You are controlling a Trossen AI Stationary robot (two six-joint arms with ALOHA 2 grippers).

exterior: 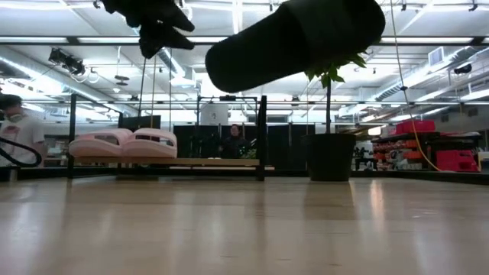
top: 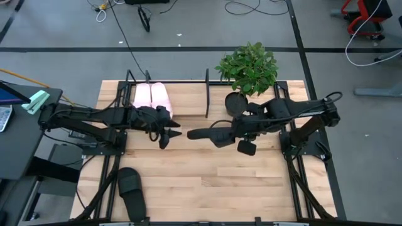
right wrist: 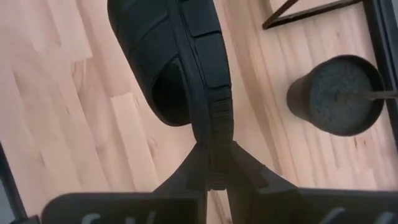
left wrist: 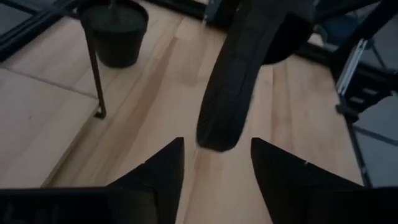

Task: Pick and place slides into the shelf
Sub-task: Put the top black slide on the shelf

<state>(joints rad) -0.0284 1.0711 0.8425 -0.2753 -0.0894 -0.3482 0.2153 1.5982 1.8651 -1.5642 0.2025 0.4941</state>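
Note:
My right gripper (top: 233,133) (right wrist: 217,149) is shut on one black slide (top: 206,134) (exterior: 298,38), which it carries high over the middle of the table. My left gripper (top: 166,138) (left wrist: 216,143) is open and faces that slide's free end (left wrist: 217,137) across a small gap. Two pale pink slides (top: 151,97) (exterior: 122,143) rest side by side, soles down, on the shelf (top: 208,94) (exterior: 262,137) at the far edge. The second black slide (top: 132,191) lies flat on the table near the near left corner. My right gripper pinches the black slide's sole at one end (right wrist: 216,171), one finger on each face of the sole. The fingers (right wrist: 249,165) come steeply down from above. The slide is lifted clear, turned on its edge, strap (right wrist: 146,50) to one side.
A potted plant (top: 248,66) with a black pot (exterior: 331,156) (right wrist: 339,93) stands at the far edge, right of the shelf. Bare shelf room lies between the pink slides and the shelf's right post (exterior: 262,137). People show in the room behind.

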